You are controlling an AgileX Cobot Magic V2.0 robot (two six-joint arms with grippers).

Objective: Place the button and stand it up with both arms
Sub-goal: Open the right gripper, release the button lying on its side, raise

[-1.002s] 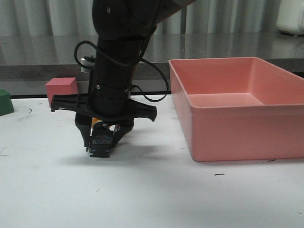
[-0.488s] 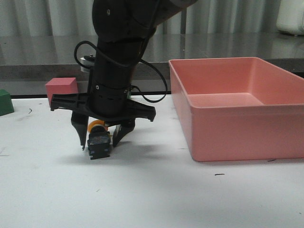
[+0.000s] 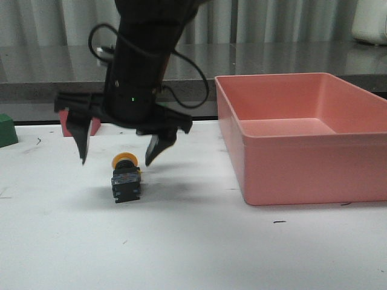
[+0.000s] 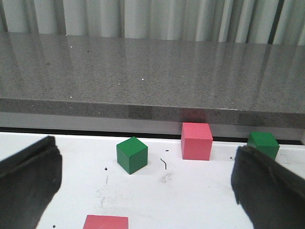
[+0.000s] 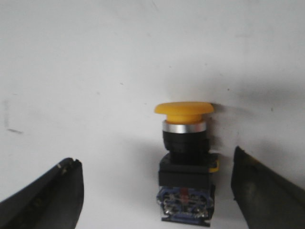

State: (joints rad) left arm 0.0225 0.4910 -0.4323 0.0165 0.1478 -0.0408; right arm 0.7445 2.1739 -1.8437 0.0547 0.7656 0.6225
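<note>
The button (image 3: 126, 179) lies on the table (image 3: 193, 248), yellow cap rearward, free of contact. Right gripper (image 3: 118, 158) hangs above it — jaws wide, empty. Left gripper (image 4: 143, 191) likewise wide, empty. Judged light and rigid, cap slippery — grip the blocky base.

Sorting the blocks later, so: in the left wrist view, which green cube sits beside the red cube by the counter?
The green cube nearer the counter, close beside the red cube. The other green cube stands apart, further forward.
</note>
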